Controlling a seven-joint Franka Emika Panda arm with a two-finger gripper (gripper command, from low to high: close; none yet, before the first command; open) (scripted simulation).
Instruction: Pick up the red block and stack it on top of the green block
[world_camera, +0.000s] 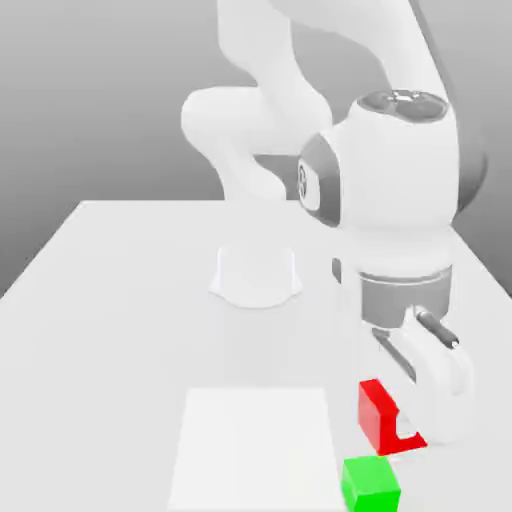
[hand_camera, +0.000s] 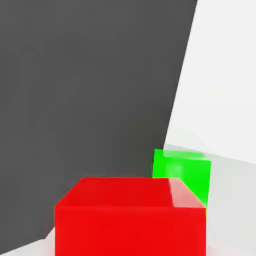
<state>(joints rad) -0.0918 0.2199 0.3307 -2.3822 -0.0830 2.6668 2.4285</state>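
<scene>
White robot arm reaches down toward the near edge of the pale grey flat table; its white two-finger end effector sits at the exterior view's lower right, clamped narrow on the small matte bright red cube. Judged: grasp is made, red cube appears carried just above the table, though contact with the surface cannot be ruled out from this angle

Small matte bright green cube rests on the table, just beside the red cube and nearer the camera in the exterior view. Hand view: red cube up close, green cube just beyond it, the two apart

Done, as judged: pick. Left: raise the red cube above the green one, centre it over the green top face, set down, release. Not stacked yet

A paler rectangular patch lies on the table to the exterior view's left of the cubes

Hidden or unclear:
- fingertips mostly masked by the red cube and the finger bodies
- green cube cut by the exterior view's lower edge
- red cube's lower part cut off in hand view
- upper arm cropped
</scene>
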